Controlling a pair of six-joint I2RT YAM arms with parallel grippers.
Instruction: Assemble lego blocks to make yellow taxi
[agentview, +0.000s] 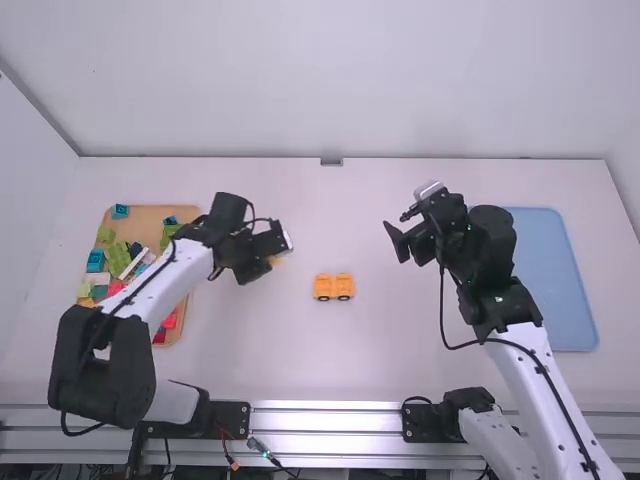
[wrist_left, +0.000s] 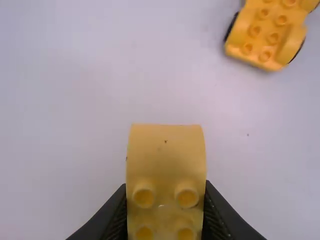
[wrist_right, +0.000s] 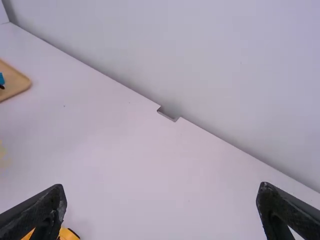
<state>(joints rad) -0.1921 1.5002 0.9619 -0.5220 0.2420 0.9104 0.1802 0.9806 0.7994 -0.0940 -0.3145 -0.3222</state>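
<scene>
And here's the body-building stage, by the look of it! The left gripper (wrist_left: 166, 201) is clamped on a curved yellow plastic block with round studs (wrist_left: 166, 155), up near the yellow studded car base with dark wheels (agentview: 334, 287), which sits mid-table. Next call: line up over the base, then press down squarely; the block's underside is hard to judge from here. The right gripper (wrist_right: 162, 197) waits with fingers wide apart. Around them, a smooth white table (agentview: 380, 365), a tan tray of mixed bricks (agentview: 146, 220), a flat blue tray (agentview: 548, 270) and a plain white wall (agentview: 330, 80).
</scene>
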